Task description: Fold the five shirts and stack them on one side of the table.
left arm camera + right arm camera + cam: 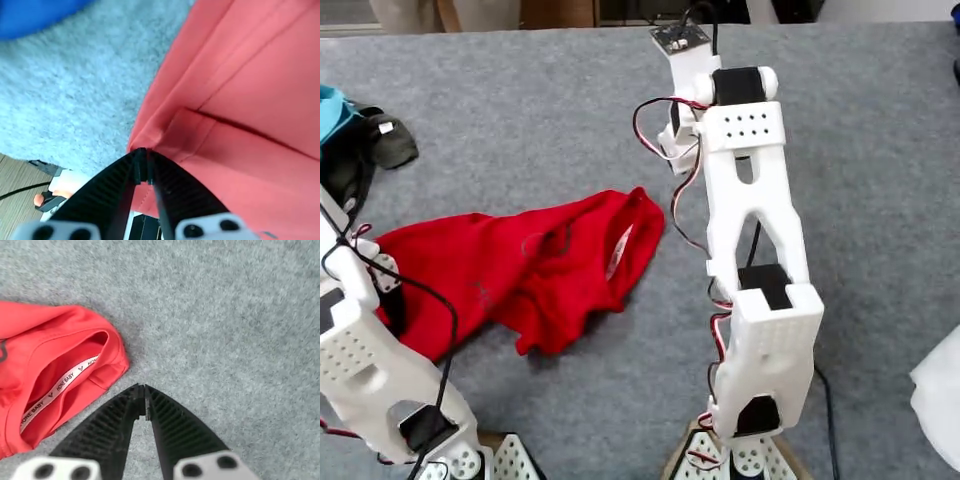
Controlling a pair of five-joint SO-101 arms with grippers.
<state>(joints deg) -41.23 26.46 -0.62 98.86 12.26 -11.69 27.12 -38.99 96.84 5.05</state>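
Left claw (145, 166) tight on red shirt (250, 100); right claw (145, 401) closed beside its printed neck label (60, 385).

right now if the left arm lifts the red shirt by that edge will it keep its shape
Probably floppy: the red shirt lies crumpled in soft folds, so it should drape from the left gripper. It looks thin, so likely light. It may drag on the fuzzy grey table cover.
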